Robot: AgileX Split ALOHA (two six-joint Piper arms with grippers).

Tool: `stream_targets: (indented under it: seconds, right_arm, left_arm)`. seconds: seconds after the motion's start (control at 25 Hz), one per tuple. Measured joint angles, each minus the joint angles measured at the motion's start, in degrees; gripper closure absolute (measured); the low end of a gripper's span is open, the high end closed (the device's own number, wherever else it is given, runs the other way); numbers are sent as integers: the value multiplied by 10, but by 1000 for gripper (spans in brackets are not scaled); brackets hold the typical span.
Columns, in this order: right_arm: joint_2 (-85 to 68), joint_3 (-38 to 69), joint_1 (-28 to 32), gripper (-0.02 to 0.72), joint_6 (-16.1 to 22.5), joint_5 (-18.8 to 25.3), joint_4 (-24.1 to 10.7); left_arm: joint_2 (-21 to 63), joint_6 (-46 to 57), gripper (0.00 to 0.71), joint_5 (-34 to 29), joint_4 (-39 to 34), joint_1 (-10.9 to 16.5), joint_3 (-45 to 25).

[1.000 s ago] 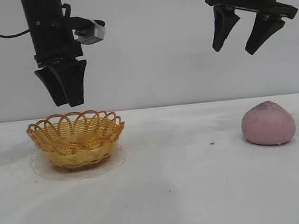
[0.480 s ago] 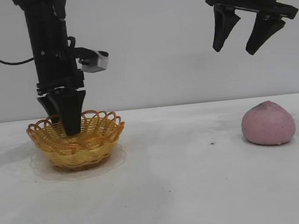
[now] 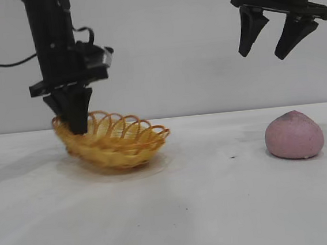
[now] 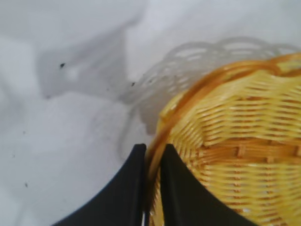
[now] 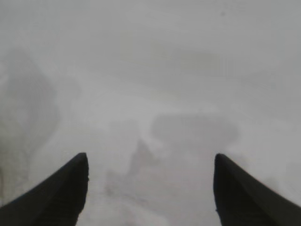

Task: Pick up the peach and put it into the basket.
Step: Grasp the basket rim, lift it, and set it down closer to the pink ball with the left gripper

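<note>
Exterior view: left gripper (image 3: 74, 126) pinches the rim of the tilted basket (image 3: 116, 143), which might slip free, while right gripper (image 3: 271, 39) hangs open above the peach (image 3: 294, 135).

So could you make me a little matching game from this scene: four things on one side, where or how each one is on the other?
Things:
1. basket
2. peach
3. left end effector
4. right end effector

States:
A. open, hanging in the air above the table
B. resting on the table, untouched
C. shut on a woven rim
D. tilted, one edge raised

Pairs: 1-D, 2-B, 3-C, 4-A
</note>
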State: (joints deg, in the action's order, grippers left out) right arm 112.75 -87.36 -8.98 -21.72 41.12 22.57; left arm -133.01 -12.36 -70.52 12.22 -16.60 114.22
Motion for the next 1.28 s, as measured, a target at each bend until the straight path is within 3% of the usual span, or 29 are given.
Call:
stream_targets:
  seconds: [0.28, 0.48, 0.76, 1.0, 1.28]
  right_arm:
    - [0, 0, 0, 179, 0, -6, -1]
    - [0, 0, 0, 179, 0, -8, -1]
    - [0, 0, 0, 179, 0, -10, -1]
    - [0, 0, 0, 179, 0, -10, 0]
    - [0, 0, 0, 179, 0, -10, 3]
  left_arm:
    - [65, 75, 710, 19, 95, 0, -107]
    - [136, 97, 710, 133, 170, -1, -228]
    - [151, 96, 710, 222, 273, -1, -352]
    - [151, 95, 710, 277, 293, -1, -383]
    - [135, 95, 710, 283, 302, -26, -385]
